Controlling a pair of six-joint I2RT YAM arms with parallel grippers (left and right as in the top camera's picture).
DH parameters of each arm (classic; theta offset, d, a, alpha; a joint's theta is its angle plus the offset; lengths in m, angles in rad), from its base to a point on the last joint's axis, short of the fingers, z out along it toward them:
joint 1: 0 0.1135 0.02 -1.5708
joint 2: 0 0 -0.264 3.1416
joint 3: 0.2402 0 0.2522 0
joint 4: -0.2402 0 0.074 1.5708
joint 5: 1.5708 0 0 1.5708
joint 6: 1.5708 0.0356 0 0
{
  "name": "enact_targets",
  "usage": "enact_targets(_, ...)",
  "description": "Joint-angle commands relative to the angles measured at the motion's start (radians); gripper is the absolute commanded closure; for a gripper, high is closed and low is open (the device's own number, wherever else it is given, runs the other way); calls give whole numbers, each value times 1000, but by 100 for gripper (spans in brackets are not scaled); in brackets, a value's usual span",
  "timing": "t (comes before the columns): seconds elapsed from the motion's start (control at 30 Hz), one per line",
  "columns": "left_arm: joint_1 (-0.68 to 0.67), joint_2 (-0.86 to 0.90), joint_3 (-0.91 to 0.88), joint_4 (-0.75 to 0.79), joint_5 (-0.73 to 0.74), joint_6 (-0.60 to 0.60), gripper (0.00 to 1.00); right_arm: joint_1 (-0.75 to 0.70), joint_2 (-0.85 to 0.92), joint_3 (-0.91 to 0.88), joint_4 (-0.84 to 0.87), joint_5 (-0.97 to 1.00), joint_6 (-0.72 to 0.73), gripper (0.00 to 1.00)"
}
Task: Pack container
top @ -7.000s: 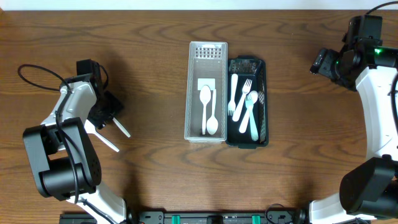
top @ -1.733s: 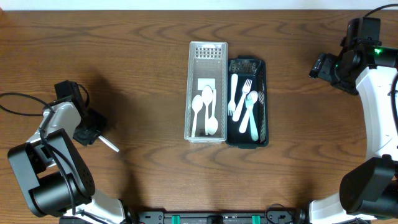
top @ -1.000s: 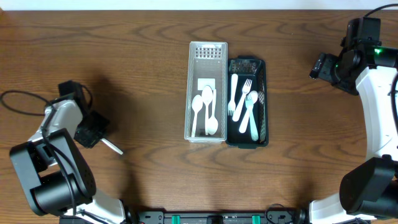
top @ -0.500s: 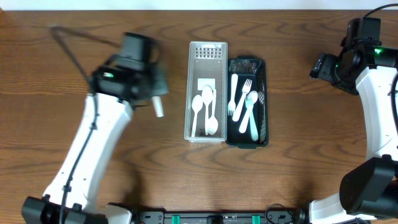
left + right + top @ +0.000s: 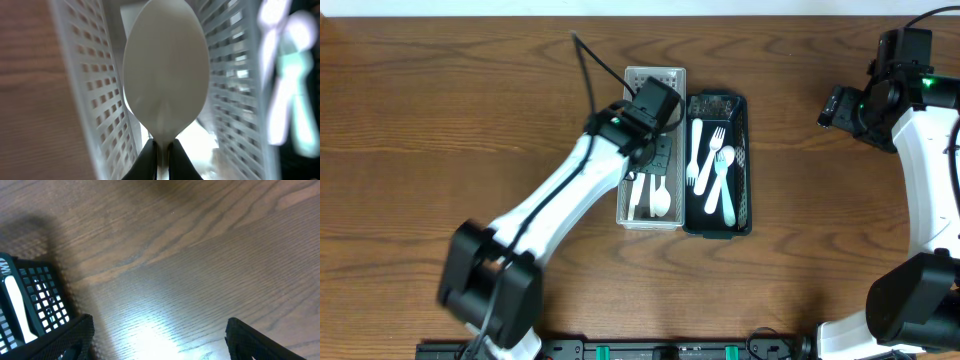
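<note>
Brown wooden table (image 5: 450,100) is seen under both arms. The left gripper (image 5: 161,152) is clamped on the handle of a white spoon (image 5: 166,70), whose bowl is held between the walls of the white basket (image 5: 95,110), with the black basket (image 5: 746,200) just beside. The right gripper (image 5: 158,337) is held spread apart over bare wood.

Overhead view: bright, even light from above, sharp; soft short shadows beside white basket (image 5: 654,80). Left wrist view: heavily out of focus; spoon (image 5: 166,75) fills frame, washed out; pale cutlery (image 5: 290,75) at right edge smears, glows. Right wrist view: glare patch on table (image 5: 145,335), dark shadow upper left, mild blur.
</note>
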Motion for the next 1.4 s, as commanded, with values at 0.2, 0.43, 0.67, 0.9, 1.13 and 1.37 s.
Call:
enact_targets(0.2, 2, 84, 2, -3, -13, 16, 86, -3, 0, -5, -2, 14, -16, 13)
enact_targets(0.43, 3, 64, 6, -6, -39, 17, 58, -3, 0, -5, -3, 14, -19, 13)
enact_targets(0.67, 19, -107, 35, -51, -230, 28, 50, 6, 0, -5, 21, 14, -39, 12)
enact_targets(0.9, 215, -274, 35, -24, -247, 28, 21, 126, 0, -5, 160, 14, -117, 1)
enact_targets(1.13, 446, -251, 35, 31, -247, 28, 2, 202, 13, -5, 425, 14, -188, 1)
enact_targets(1.37, 566, -238, 35, 35, -247, 28, 2, 205, 5, -5, 481, 85, -191, 1)
